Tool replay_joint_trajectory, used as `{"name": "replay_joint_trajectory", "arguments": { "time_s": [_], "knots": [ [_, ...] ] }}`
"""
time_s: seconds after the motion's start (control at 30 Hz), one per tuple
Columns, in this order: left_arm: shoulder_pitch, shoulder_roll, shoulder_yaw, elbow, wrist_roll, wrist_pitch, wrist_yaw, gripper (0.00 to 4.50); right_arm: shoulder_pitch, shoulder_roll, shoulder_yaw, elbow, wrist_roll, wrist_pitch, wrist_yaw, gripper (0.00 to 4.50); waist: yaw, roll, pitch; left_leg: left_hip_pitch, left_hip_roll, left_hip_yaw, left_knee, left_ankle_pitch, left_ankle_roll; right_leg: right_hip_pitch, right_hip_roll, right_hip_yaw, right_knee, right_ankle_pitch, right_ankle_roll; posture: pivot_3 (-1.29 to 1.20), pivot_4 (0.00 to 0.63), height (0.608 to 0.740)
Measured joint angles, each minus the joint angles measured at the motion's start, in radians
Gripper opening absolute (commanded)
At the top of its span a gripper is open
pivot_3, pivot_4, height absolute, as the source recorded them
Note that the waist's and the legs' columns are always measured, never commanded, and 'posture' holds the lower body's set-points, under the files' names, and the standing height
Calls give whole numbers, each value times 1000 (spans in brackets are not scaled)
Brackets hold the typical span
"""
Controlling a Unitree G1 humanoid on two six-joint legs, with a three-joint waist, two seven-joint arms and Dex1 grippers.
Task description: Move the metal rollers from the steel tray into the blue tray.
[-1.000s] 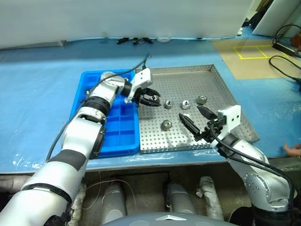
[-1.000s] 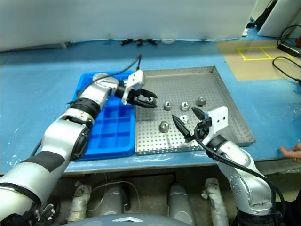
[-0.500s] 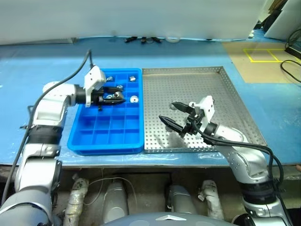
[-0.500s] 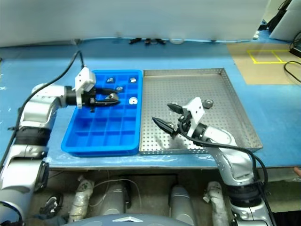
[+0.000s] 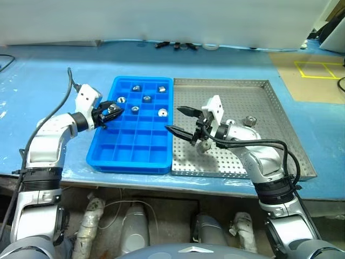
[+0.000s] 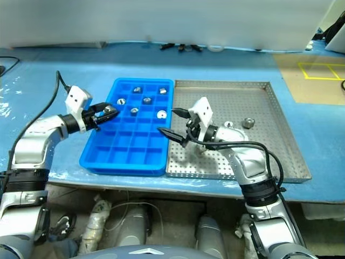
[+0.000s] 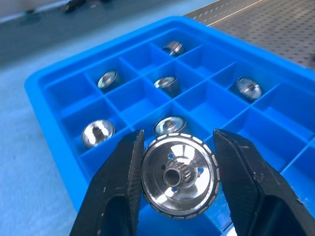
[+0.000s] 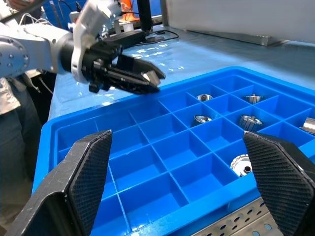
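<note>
The blue tray (image 5: pixel 132 147) lies left of the steel tray (image 5: pixel 269 102), and several metal rollers (image 5: pixel 146 99) sit in its far compartments. My left gripper (image 5: pixel 110 110) hovers over the blue tray's left rim, shut on one shiny roller (image 7: pixel 179 174). My right gripper (image 5: pixel 175 120) is open with nothing between its fingers, over the seam between the two trays. The right wrist view shows its wide-spread fingers (image 8: pixel 88 172) facing the blue tray (image 8: pixel 162 147) and the left gripper (image 8: pixel 142 76). Loose rollers (image 5: pixel 249 121) remain on the steel tray, one (image 5: pixel 204 144) partly hidden behind the right hand.
Both trays rest on a blue-covered table (image 5: pixel 48 81). Small black tools lie along its far edge. Yellow floor tape (image 5: pixel 318 69) marks the far right. The blue tray's near compartments (image 5: pixel 124 154) hold nothing.
The camera has swung. My left gripper carried its roller from the steel tray's left edge across to the blue tray's left rim. My right gripper moved left toward the blue tray, still open.
</note>
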Motion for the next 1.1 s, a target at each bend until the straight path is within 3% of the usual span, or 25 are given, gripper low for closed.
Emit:
{"name": "replay_joint_trajectory", "arguments": {
  "time_s": [0.43,0.67,0.9,1.1],
  "knots": [
    [76,36,-9,5,-22,-2,36,1861,7,-17,-3,-10,-5,26,-15,4500,1,0,0,1,0,-1,1,1,-1,-2,0,0,6,0,0,120,150,740],
    [47,5,-43,37,-10,-32,83,4105,20,-13,-3,-10,-25,19,-32,4500,1,0,0,3,0,-1,2,2,-2,-3,0,1,13,-1,0,94,150,740],
    [0,5,-58,45,-17,-29,61,4105,52,-11,-7,-11,-34,16,-54,4500,0,0,0,3,-1,-1,2,2,-3,-4,0,1,13,-1,-1,50,150,740],
    [-163,-28,-106,20,-98,12,-55,4105,90,-39,-64,-70,-19,31,-71,4500,4,-1,0,1,-1,-1,4,2,-4,-4,-1,1,13,-2,-1,-38,150,740]
  ]
}}
